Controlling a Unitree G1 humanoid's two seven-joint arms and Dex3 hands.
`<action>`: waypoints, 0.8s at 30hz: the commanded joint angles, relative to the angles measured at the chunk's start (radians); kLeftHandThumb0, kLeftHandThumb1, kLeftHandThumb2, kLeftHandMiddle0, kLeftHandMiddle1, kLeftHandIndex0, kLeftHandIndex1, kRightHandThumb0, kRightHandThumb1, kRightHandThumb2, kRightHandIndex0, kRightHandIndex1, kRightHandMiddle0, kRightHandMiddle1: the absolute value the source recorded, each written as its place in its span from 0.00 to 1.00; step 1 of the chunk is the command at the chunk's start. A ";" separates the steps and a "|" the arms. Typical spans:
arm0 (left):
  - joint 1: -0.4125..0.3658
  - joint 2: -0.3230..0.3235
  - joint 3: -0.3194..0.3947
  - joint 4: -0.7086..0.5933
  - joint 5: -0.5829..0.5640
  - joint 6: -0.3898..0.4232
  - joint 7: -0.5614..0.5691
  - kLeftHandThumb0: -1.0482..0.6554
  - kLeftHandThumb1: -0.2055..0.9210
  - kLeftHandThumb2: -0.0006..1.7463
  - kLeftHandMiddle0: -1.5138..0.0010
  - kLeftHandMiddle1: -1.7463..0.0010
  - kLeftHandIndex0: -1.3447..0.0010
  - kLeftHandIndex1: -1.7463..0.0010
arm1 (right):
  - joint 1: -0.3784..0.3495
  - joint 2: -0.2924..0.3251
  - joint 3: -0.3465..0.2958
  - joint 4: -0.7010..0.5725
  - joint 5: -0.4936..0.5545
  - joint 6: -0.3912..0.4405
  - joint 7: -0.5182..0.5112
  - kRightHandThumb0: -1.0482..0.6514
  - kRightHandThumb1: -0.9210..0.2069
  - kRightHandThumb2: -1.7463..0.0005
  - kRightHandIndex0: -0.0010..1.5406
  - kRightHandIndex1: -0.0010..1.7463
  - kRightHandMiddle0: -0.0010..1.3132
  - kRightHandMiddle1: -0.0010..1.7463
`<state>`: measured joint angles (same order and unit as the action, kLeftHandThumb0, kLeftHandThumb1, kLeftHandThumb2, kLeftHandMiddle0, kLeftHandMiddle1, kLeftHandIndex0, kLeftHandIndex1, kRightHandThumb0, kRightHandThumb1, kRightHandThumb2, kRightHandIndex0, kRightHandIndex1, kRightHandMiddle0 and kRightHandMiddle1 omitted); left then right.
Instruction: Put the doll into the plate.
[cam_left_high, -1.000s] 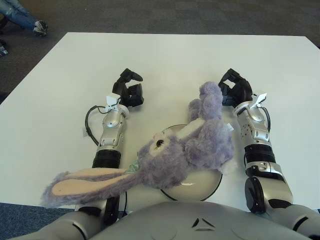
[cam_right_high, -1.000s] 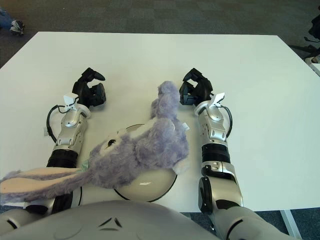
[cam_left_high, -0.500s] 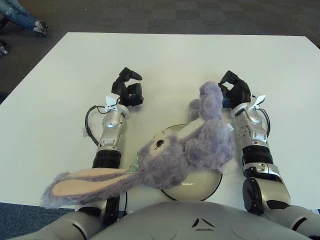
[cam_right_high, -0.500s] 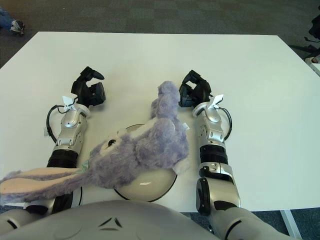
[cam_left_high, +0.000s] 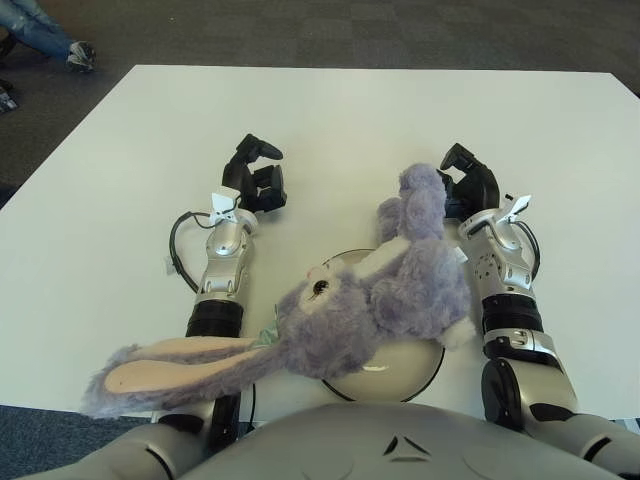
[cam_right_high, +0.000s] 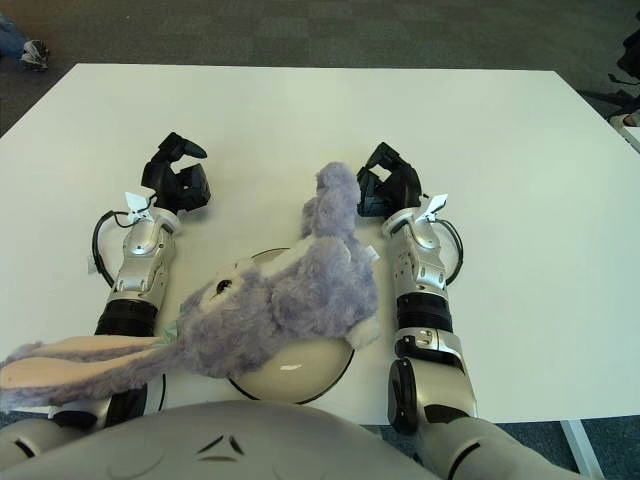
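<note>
The purple rabbit doll (cam_left_high: 385, 300) is seen lying across the white plate (cam_left_high: 405, 370) at the near edge of the white table (cam_left_high: 340, 120), its body covering most of the plate, its long pink-lined ear (cam_left_high: 165, 365) stretched out past the plate toward the robot's left and one fuzzy limb raised at the far side. The right hand (cam_left_high: 468, 185) is placed just beside that raised limb, its black fingers loosely curled and nothing held in them. The left hand (cam_left_high: 256, 175) is shown well apart from the doll on the other side, its fingers likewise curled around nothing.
</note>
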<state>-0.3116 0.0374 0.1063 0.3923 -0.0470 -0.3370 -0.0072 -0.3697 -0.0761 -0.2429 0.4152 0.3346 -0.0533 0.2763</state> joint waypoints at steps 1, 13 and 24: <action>0.022 -0.007 -0.004 0.002 0.006 -0.004 0.008 0.36 0.56 0.67 0.21 0.00 0.61 0.00 | 0.017 -0.007 -0.007 -0.005 0.017 0.015 0.010 0.61 0.88 0.00 0.59 0.97 0.52 1.00; 0.030 -0.005 -0.007 -0.007 0.014 -0.005 0.014 0.36 0.58 0.66 0.22 0.00 0.62 0.00 | 0.030 0.007 -0.021 -0.010 0.043 0.012 0.034 0.61 0.87 0.00 0.57 1.00 0.53 1.00; 0.039 -0.004 -0.005 -0.017 0.014 -0.004 0.008 0.36 0.59 0.65 0.22 0.00 0.63 0.00 | 0.035 0.014 -0.029 -0.006 0.057 0.007 0.045 0.32 0.69 0.13 0.87 1.00 0.57 1.00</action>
<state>-0.3016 0.0358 0.1004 0.3727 -0.0307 -0.3370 -0.0024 -0.3549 -0.0666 -0.2642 0.4065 0.3751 -0.0512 0.3174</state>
